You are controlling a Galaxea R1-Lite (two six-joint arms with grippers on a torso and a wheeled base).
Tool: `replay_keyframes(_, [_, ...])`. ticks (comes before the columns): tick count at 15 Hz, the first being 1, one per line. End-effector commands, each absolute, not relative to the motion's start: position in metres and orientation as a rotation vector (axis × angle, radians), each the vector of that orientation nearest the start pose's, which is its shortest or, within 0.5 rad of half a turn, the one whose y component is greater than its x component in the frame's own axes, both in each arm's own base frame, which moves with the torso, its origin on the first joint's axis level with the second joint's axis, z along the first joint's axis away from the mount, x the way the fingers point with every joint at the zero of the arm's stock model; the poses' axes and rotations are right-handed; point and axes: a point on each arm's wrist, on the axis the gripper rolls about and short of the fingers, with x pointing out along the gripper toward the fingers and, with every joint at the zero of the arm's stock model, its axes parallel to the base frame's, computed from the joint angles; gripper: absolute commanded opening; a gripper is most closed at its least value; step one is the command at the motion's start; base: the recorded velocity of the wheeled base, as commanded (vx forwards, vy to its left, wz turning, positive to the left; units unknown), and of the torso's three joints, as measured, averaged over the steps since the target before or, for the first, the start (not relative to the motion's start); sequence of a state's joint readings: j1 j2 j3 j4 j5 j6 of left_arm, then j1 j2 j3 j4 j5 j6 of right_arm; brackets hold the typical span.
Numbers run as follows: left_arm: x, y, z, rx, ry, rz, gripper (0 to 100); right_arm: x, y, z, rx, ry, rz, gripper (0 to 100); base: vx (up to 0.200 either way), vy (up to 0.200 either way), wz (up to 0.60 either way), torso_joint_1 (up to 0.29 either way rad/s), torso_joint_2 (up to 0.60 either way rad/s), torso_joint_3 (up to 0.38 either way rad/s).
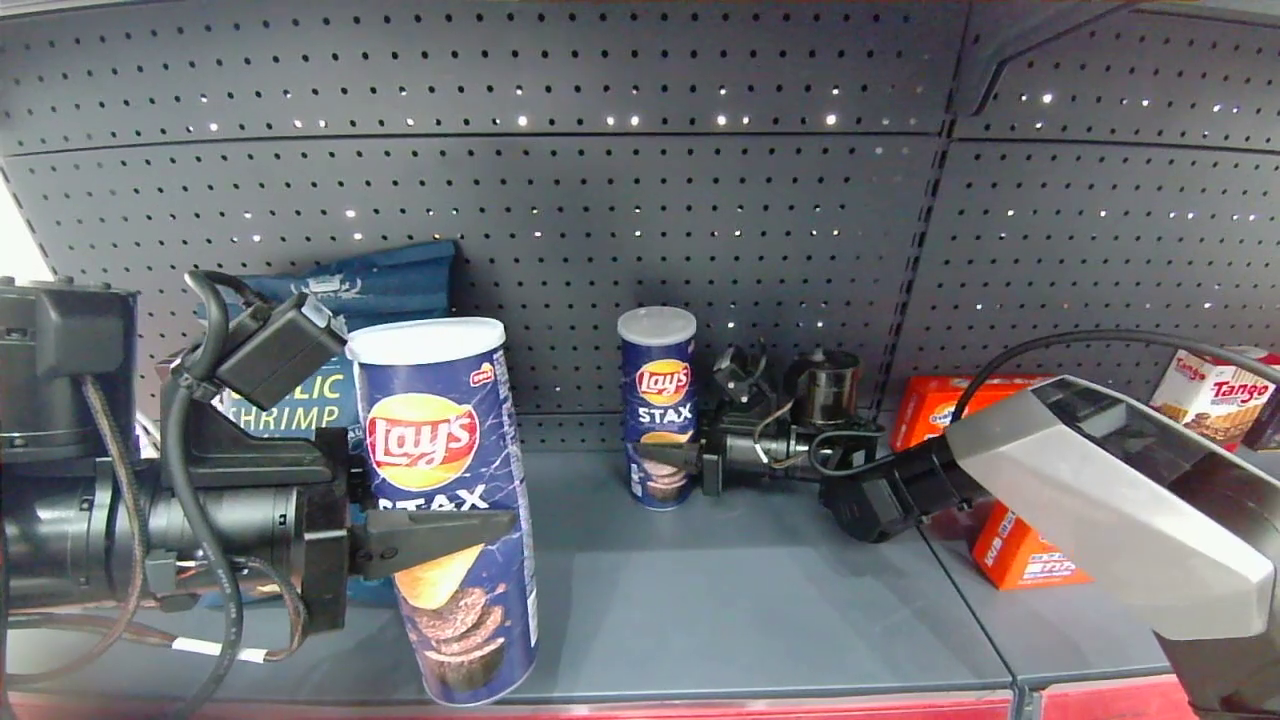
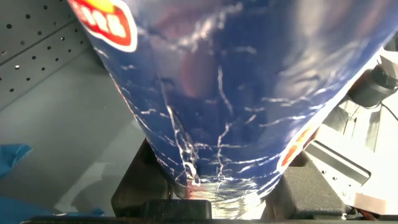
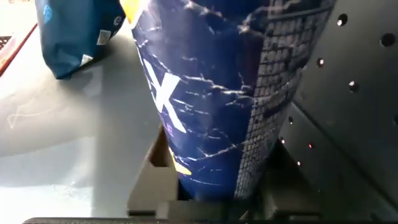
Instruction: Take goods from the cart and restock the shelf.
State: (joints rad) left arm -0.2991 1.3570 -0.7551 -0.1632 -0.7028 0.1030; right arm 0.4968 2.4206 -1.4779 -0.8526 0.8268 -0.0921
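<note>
Two blue chip cans with white lids are at the grey shelf [image 1: 720, 600]. The large near can [image 1: 440, 450] is held slightly tilted in the air at the shelf's front left, and my left gripper [image 1: 470, 530] is shut on its middle. Up close in the left wrist view, this can [image 2: 236, 93] sits between the left gripper's [image 2: 224, 199] fingers. The second can [image 1: 657, 390] stands upright near the pegboard at centre, with my right gripper [image 1: 675, 460] shut on its lower part from the right. The same can [image 3: 217, 93] shows between the right gripper's [image 3: 211, 193] fingers.
A blue chip bag [image 1: 370, 290] leans on the pegboard behind the left can, seen also as a blue bag [image 3: 74, 31]. Orange boxes [image 1: 930, 405] [image 1: 1020, 555] and a red-and-white box [image 1: 1215, 390] sit on the right shelf section. Bare shelf lies between the cans.
</note>
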Motion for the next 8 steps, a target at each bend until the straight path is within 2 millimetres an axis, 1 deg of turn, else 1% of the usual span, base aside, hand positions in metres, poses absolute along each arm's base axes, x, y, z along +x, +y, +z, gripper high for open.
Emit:
replay_keyframes(1, [0.197, -0.076, 0.215, 0.001, 0.398, -1.006, 0, 0.414, 0.247, 0.093, -0.061, 0.043, 1.332, 0, 0.0, 0.0, 0.0, 0.0, 0.0, 0.0])
replay_keyframes(4, [0.197, -0.076, 0.214, 0.0, 0.4, -1.006, 0, 0.406, 0.244, 0.105, -0.063, 0.035, 1.323, 0, 0.0, 0.0, 0.0, 0.0, 0.0, 0.0])
replay_keyframes(7, [0.195, -0.075, 0.209, -0.004, 0.417, -1.004, 0, 0.39, 0.238, 0.117, -0.065, 0.036, 1.328, 0, 0.0, 0.0, 0.0, 0.0, 0.0, 0.0])
replay_keyframes(8, [0.193, -0.074, 0.207, -0.005, 0.422, -1.003, 0, 0.381, 0.238, 0.123, -0.066, 0.036, 1.32, 0, 0.0, 0.0, 0.0, 0.0, 0.0, 0.0])
